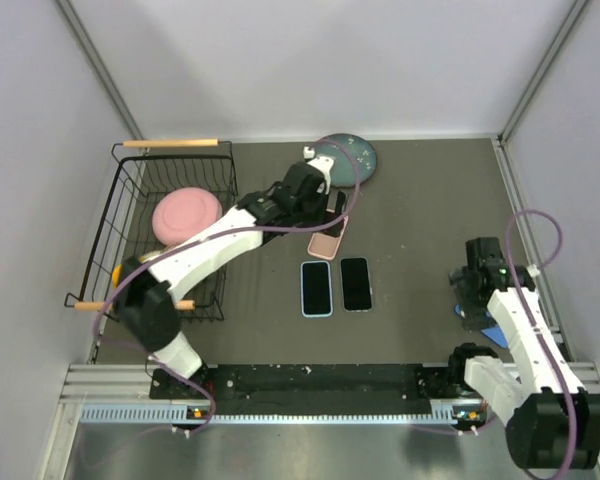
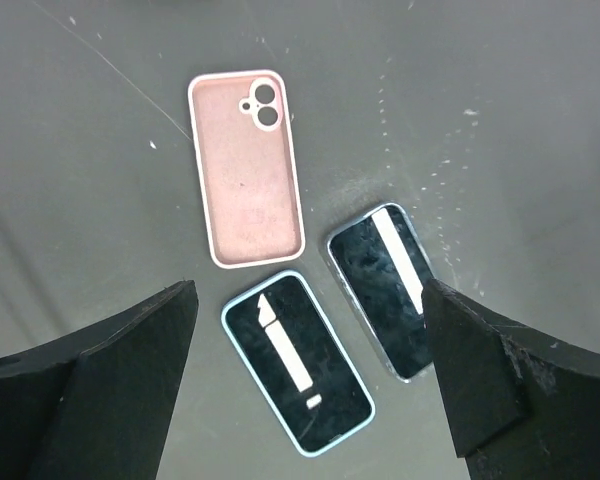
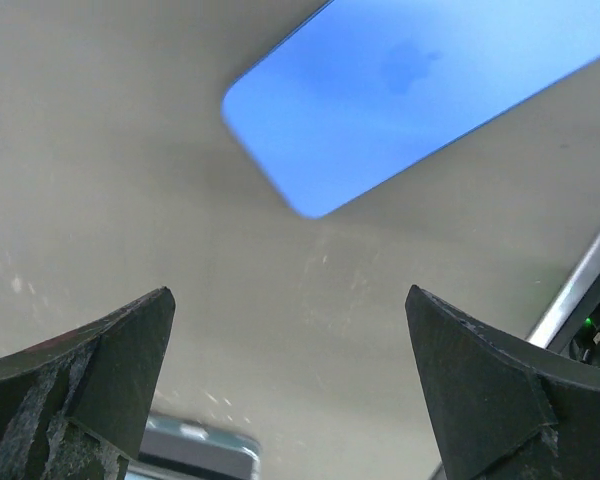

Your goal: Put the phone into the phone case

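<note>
An empty pink phone case [image 2: 246, 170] lies open side up on the dark table; in the top view the pink case [image 1: 326, 243] shows just below my left gripper [image 1: 332, 212]. Nearer to me lie a phone with a light blue rim [image 2: 297, 362] [image 1: 316, 288] and a bare dark phone [image 2: 385, 290] [image 1: 355, 283], both screen up. My left gripper [image 2: 308, 290] hangs open above them, holding nothing. My right gripper [image 3: 288, 295] stands open low over the table at the far right, also holding nothing.
A blue phone [image 3: 410, 90] [image 1: 495, 334] lies back up by the right gripper. A black wire basket [image 1: 130, 235] holding a pink dish [image 1: 187, 213] stands at the left. A dark teal plate [image 1: 352, 160] sits at the back.
</note>
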